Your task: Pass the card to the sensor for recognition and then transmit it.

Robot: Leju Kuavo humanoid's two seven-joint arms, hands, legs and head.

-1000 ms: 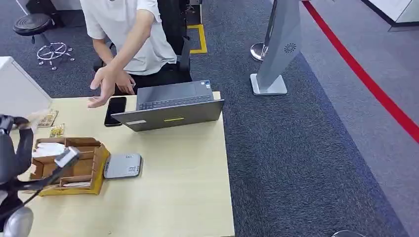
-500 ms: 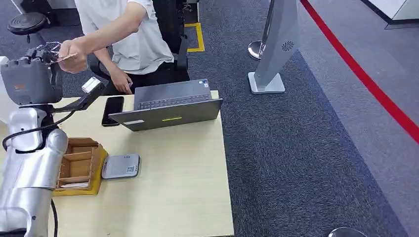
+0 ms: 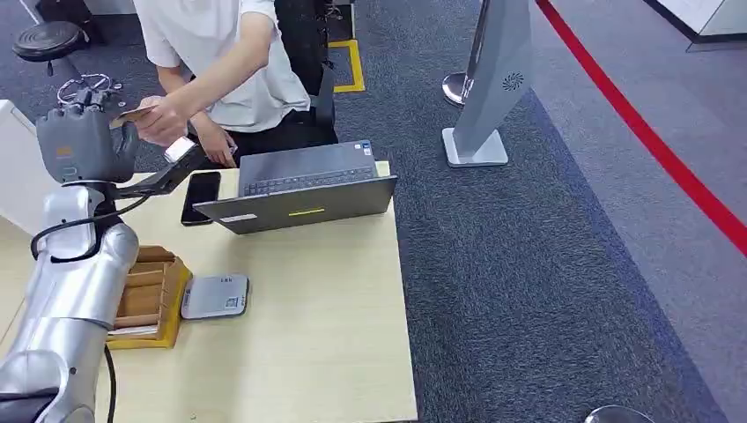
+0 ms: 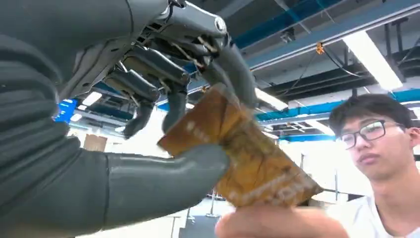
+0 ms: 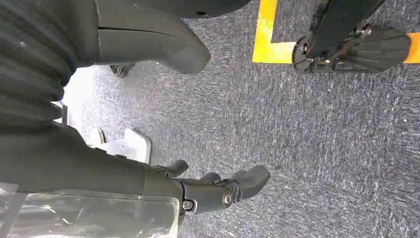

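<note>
Orange card (image 4: 242, 153) pinched in left robot hand (image 4: 163, 124), person's fingers (image 4: 277, 225) seemingly touching its edge, laptop (image 3: 304, 189) beyond.

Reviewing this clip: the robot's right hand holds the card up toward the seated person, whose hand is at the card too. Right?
Not quite: it is the left hand that holds the card up, as the left wrist view shows. The right hand hangs over the carpet. The person's hand is at the card.

My light wood table (image 3: 317, 352) carries a grey laptop (image 3: 304, 185), black phone (image 3: 201, 196), grey sensor (image 3: 216, 296), wooden organizer (image 3: 150, 295).
</note>
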